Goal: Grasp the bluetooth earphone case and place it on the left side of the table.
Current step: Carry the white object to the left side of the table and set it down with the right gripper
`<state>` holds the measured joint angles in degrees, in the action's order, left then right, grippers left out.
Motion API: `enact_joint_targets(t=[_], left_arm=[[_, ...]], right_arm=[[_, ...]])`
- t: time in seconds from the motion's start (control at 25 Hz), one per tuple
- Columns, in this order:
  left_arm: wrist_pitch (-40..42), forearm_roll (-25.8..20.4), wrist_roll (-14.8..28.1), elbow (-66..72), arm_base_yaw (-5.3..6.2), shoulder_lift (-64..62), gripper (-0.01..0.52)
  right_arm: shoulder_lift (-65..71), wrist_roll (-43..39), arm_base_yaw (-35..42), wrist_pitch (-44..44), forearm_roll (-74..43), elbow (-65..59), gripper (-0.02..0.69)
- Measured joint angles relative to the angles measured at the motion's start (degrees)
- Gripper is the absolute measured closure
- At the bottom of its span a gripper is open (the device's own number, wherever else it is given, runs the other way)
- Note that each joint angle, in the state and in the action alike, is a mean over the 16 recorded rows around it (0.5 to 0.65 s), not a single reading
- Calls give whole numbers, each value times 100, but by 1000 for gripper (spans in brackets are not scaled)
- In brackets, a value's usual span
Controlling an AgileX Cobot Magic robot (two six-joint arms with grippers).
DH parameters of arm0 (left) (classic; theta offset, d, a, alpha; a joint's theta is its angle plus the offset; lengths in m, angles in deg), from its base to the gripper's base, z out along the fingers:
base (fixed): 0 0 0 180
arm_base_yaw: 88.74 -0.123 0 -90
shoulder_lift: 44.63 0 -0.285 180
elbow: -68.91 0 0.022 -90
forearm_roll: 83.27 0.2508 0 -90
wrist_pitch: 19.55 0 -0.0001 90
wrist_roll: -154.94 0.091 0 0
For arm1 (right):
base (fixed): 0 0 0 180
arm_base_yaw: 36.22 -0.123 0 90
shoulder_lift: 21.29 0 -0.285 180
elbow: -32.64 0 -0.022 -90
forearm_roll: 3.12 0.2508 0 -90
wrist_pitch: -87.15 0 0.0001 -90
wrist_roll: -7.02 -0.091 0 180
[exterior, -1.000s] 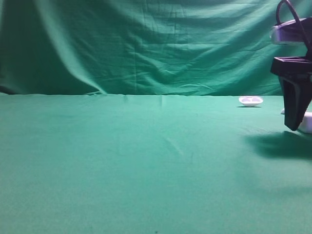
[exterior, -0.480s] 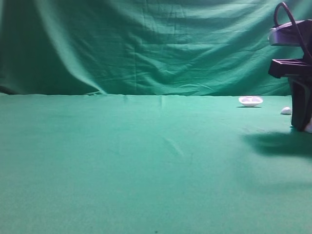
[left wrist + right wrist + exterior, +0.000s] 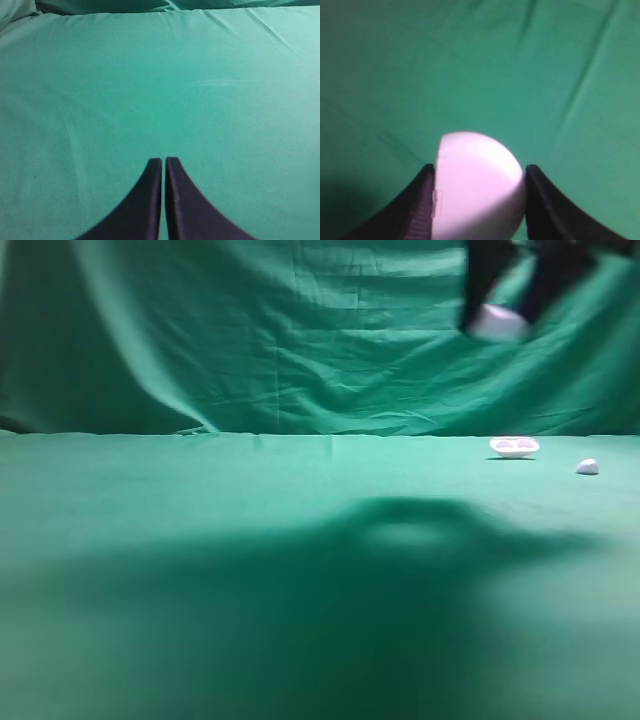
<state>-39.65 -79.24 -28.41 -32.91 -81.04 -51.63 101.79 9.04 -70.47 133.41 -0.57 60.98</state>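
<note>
Transport step: right claw (image 3: 503, 300) is gripping the earphone case (image 3: 477, 187) between both fingers, carrying it high above the desk (image 3: 200, 540). Left claw (image 3: 163, 162) is idling, fingers together (empty). Next: traversing leftward, lowering, releasing.

Right claw (image 3: 500, 300): blurred, arm cut off at top edge | bluetooth earphone case (image 3: 477, 187): lower part cut off by frame bottom, sides hidden behind fingers (image 3: 420, 205)
</note>
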Motion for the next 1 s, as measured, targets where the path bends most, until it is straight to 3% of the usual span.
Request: enact_joint_targets(t=[0.4,0.8,1.0], left_arm=[[0,0,0,0,0,0,514],[0,0,0,0,0,0,514],[0,0,0,0,0,0,514]], right_arm=[[1800,143,-1178,-111,99,1658,337],[2493,277,-1549,-500,339,1841,330],[2597,343,-1554,-543,423,1844,269]])
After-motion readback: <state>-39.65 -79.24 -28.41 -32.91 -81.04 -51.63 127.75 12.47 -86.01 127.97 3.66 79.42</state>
